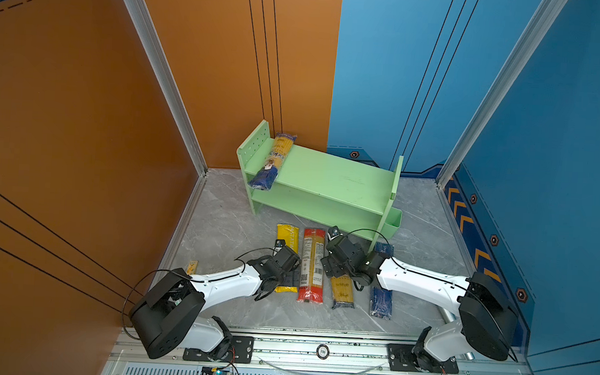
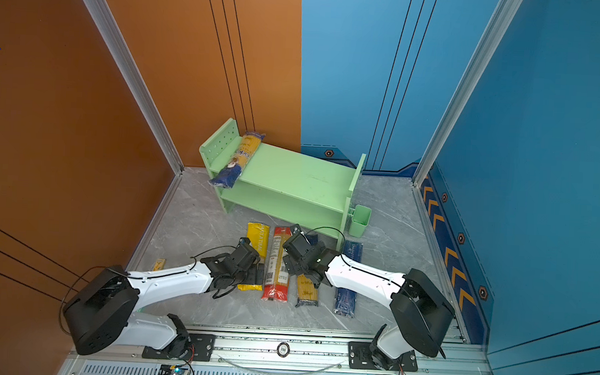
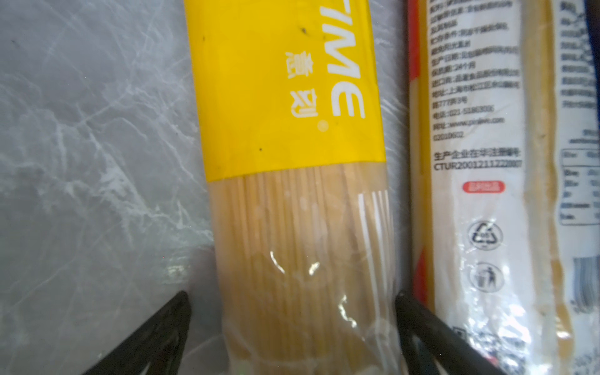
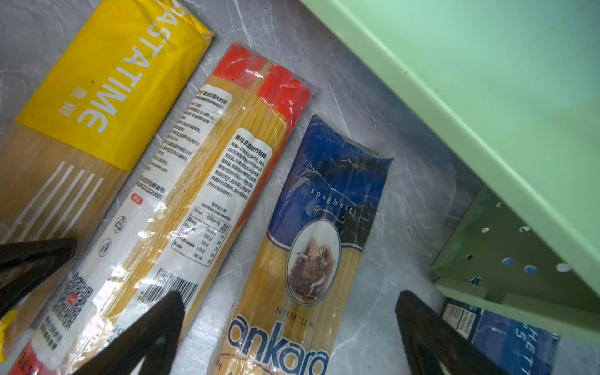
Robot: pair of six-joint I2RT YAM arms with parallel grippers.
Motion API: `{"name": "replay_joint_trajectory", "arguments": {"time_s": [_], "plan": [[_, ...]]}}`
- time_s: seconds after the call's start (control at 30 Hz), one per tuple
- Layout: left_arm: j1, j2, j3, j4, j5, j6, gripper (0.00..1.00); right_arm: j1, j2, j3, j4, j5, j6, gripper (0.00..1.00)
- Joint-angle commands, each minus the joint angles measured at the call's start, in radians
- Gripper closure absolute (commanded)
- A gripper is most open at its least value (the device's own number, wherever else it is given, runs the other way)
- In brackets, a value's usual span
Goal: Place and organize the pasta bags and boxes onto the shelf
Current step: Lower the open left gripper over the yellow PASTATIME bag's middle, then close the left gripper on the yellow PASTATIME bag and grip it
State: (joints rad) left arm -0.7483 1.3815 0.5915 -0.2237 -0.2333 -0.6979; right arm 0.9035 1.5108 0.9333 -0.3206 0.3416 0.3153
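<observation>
The left claw [image 3: 292,328] stands wide, one black finger [image 3: 156,334] on each side of the yellow bag [image 3: 292,146]. The bag's clear spaghetti end lies between the fingers. I cannot tell whether either finger touches it. In a top view this bag [image 1: 287,235] runs from the claw toward 12 o'clock. The red-ended bag [image 1: 311,263] lies just beside it at 3 o'clock.

The right claw [image 4: 289,337] is also spread wide above the grey floor [image 1: 219,226], holding nothing. The Ankara bag [image 4: 308,243] lies in the gap between its fingers. One finger [image 4: 146,334] crosses the barcode edge of the red-ended bag. In a top view the Ankara bag [image 1: 343,293] shows from under that arm toward 6 o'clock, and the blue box [image 1: 380,302] lies at its 3 o'clock, slightly apart.

These four packs lie in a row on the floor at 6 o'clock of the green shelf [image 1: 327,182]. A yellow-and-blue bag [image 1: 275,159] lies across the top tier at its 9 o'clock end, its blue end overhanging the front edge. A small green bin [image 1: 392,223] hangs on the end at 4 o'clock.
</observation>
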Motion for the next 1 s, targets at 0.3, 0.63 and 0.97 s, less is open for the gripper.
{"name": "replay_joint_trajectory", "arguments": {"time_s": [0.3,0.63,0.97], "plan": [[-0.029,0.107,0.043,-0.063,-0.029,0.002,0.01,-0.002,-0.018,-0.017,0.008,-0.001,0.013,0.0],[-0.053,0.111,0.071,-0.151,-0.074,0.007,0.04,-0.002,-0.018,-0.019,0.014,-0.004,0.011,0.0],[-0.072,0.075,0.057,-0.199,-0.127,-0.012,0.11,-0.004,-0.018,-0.019,0.021,-0.009,0.012,0.0]]}}
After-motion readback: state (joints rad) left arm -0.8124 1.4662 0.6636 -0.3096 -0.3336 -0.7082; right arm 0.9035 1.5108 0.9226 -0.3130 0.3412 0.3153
